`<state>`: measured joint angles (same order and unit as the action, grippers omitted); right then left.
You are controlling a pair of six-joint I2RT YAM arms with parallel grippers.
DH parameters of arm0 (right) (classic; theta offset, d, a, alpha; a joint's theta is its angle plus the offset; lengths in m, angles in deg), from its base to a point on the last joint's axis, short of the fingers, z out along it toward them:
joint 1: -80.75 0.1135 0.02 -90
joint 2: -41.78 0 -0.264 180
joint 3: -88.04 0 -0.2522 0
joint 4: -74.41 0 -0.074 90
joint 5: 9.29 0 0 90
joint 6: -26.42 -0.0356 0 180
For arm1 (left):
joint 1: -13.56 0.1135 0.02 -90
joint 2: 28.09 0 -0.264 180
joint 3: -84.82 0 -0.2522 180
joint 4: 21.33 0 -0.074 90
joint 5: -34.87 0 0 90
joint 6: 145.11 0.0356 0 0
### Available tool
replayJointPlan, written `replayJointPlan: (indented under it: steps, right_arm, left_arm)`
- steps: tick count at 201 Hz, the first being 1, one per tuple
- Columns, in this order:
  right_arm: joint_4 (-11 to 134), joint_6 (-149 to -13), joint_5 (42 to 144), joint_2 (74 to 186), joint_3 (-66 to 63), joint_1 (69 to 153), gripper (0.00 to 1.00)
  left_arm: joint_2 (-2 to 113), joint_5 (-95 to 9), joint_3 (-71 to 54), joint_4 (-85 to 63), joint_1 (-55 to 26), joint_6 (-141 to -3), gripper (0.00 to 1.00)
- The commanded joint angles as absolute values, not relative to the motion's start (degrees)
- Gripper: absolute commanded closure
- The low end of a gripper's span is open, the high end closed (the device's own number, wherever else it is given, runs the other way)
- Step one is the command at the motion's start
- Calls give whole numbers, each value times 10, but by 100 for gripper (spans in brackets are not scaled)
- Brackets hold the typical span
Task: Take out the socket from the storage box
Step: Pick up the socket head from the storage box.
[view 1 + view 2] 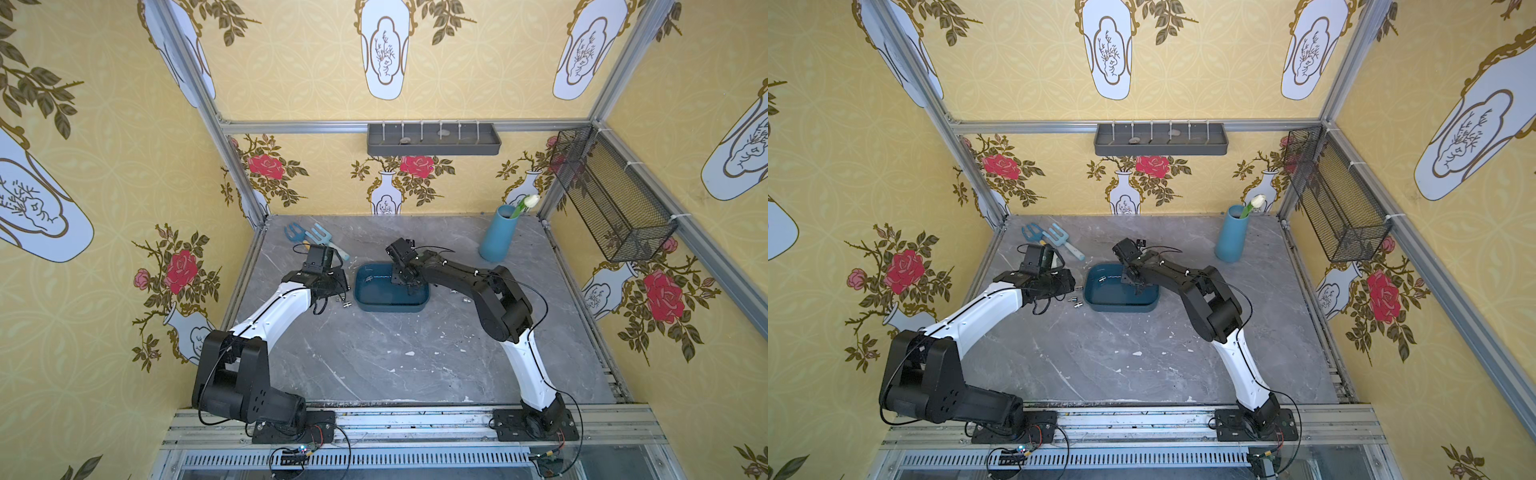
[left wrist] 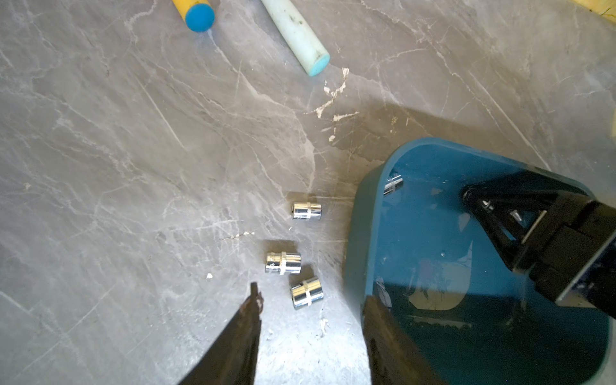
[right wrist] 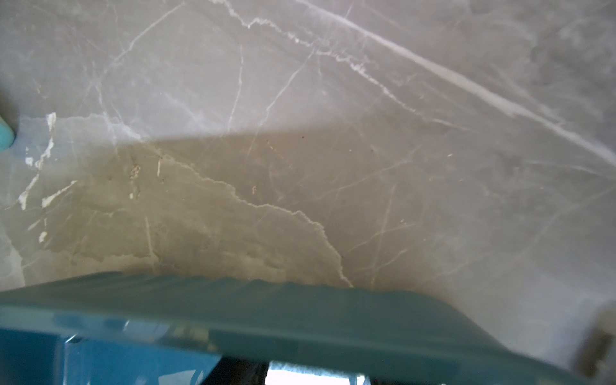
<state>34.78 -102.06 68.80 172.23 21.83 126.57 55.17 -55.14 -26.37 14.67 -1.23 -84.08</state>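
The storage box (image 1: 419,308), a shallow teal tub, sits mid-table. One chrome socket (image 1: 368,279) lies inside near its far left corner and also shows in the left wrist view as socket (image 2: 393,185). My right gripper (image 1: 409,289) reaches down into the box; the frames leave unclear how its jaws stand or whether they hold anything. In the right wrist view only the blurred box rim (image 3: 300,310) fills the lower part. My left gripper (image 2: 312,293) hangs open just left of the box, with nothing held. Three sockets lie on the table by it: socket (image 2: 306,210), socket (image 2: 283,262) and socket (image 2: 306,292), the last close to its fingertips.
Two small chrome pieces (image 1: 459,296) lie on the table right of the box. Blue toy garden forks (image 1: 307,239) lie at the back left. A blue vase (image 1: 496,235) with a tulip stands back right. A grey tray (image 1: 432,139) and a wire basket (image 1: 611,195) hang on the walls.
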Motion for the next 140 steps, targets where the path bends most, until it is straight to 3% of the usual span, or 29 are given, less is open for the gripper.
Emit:
replayJointPlan:
  steps: [1,111,140]
  right_arm:
    - [381,-1029,654,1723,215,1269,51]
    - [403,-1049,640,1742,223,1277,53]
    - [403,-1051,638,1742,221,1276,58]
  left_arm:
    - [552,-547,-269,126,-12,-837,46]
    - [541,-543,-277,119,-12,-830,46]
    - [538,-543,-278,119,-12,-829,46]
